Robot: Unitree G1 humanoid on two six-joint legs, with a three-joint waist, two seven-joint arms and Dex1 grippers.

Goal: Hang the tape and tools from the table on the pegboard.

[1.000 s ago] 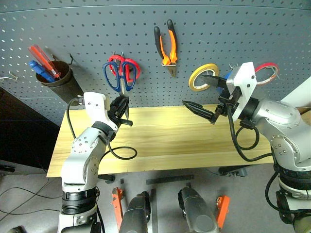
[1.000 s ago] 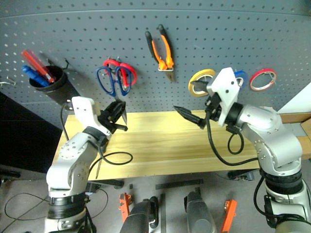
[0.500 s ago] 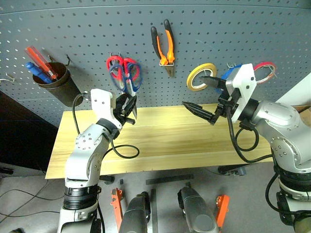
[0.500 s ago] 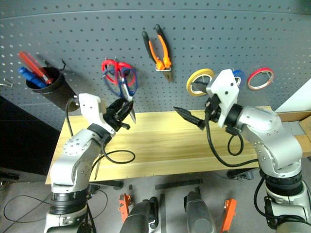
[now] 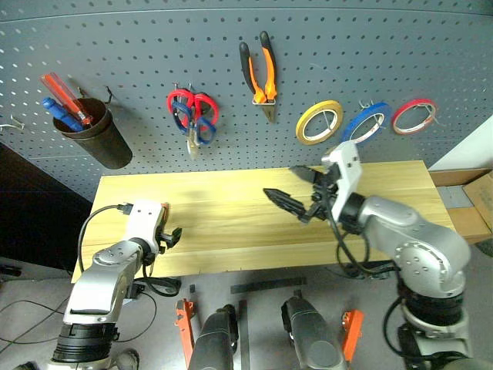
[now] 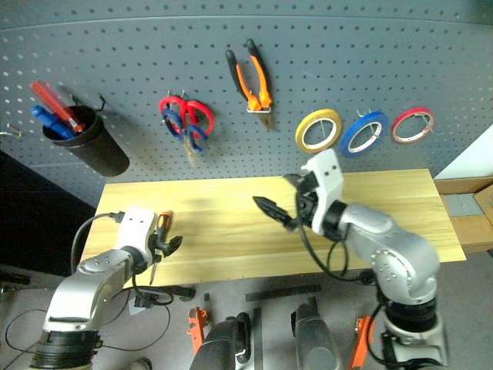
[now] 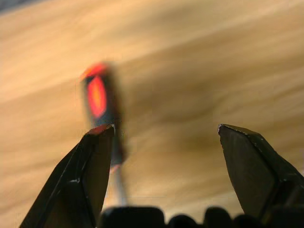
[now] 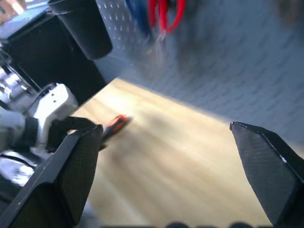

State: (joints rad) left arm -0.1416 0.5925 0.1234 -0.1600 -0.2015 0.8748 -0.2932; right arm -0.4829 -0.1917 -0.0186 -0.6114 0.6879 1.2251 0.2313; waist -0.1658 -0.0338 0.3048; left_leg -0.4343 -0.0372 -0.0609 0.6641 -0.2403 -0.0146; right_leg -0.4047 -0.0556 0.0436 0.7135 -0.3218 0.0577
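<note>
Screwdriver (image 6: 162, 221) on the table (image 6: 231, 223), lower left of the head views, its long axis running from the near table edge toward the pegboard (image 6: 308, 69). Left gripper (image 6: 166, 245) stands just beside the handle, jaws spread and empty; in the left wrist view the handle lies by the left-hand finger (image 7: 90, 175). Right gripper (image 5: 294, 190), wide open and empty, hovers mid-frame, well apart. Left arm is judged nearer.

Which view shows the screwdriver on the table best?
The left wrist view: the screwdriver lies close ahead between the left gripper's open jaws. The eye views catch its orange handle beside that gripper; the right wrist view shows it small and distant.
</note>
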